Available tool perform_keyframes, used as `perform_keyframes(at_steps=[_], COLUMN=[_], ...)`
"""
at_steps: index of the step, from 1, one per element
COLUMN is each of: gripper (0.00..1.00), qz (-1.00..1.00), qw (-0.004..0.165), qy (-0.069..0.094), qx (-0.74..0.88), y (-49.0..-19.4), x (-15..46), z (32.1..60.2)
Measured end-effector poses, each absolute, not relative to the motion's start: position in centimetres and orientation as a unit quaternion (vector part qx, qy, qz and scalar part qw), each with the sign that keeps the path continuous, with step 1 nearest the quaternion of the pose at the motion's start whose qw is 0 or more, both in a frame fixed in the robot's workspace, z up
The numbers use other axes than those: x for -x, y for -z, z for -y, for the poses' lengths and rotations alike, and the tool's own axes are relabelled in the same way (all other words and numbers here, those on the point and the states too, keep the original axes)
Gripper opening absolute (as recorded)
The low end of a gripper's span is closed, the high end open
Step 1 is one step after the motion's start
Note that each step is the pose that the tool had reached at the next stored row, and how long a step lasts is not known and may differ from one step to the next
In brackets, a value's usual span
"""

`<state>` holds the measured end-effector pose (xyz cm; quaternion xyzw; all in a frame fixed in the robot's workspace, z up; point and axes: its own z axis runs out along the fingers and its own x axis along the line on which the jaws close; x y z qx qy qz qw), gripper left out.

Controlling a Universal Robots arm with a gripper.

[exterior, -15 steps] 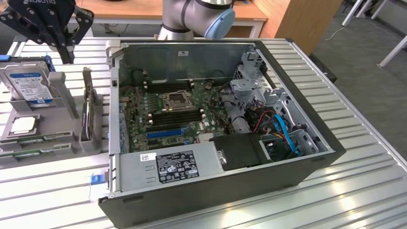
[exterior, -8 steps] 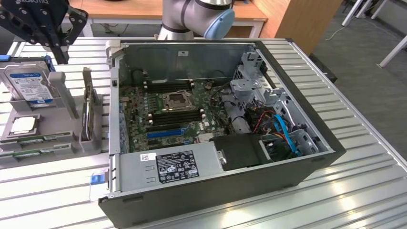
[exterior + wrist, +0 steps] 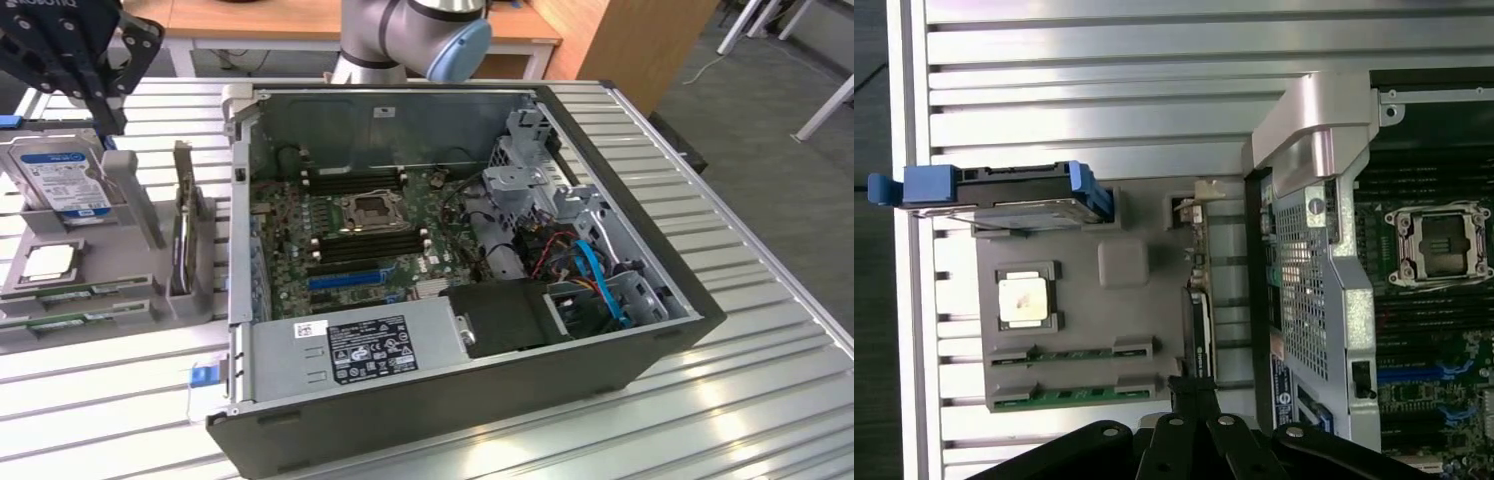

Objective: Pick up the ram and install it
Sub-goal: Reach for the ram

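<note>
Silver slatted metal makes up the desk [image 3: 761,400], with a wooden counter [image 3: 320,20] and grey floor beyond it. Lying on its side in the middle of the desk is an open computer case [image 3: 561,395], its motherboard [image 3: 400,265] facing up. On that board sits a square processor socket [image 3: 367,210] with long black memory slots [image 3: 367,245] on its near side and more on its far side. A grey power supply [image 3: 367,345] fills the near end of the case.

At the exterior view's left, just beside the case, a grey tray [image 3: 127,258] holds parts. A hard drive [image 3: 60,175] stands at its far end, a processor chip [image 3: 50,262] lies flat nearer, and a dark expansion card [image 3: 184,215] stands on edge on the side toward the case. The ram [image 3: 100,290] stands on edge in a groove at the near end of the tray, just past the chip, and a second green stick [image 3: 60,322] stands beside it in the nearest groove.

The arm [image 3: 407,35] rises from the far edge of the desk. The jaws hang high over the side of the tray toward the case, by the expansion card, well apart from the ram. In the wrist view the fingertips [image 3: 1186,405] are pressed together with nothing between them.
</note>
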<state>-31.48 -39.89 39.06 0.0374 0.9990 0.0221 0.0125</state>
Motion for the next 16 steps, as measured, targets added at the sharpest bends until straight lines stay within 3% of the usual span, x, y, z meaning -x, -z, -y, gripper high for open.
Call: perform_keyframes(at_steps=[16], gripper=[0.1], qz=[-0.999], qw=[0.012], qy=[-0.022], qx=[-0.037], y=[-39.0], x=[33.9], z=[39.9])
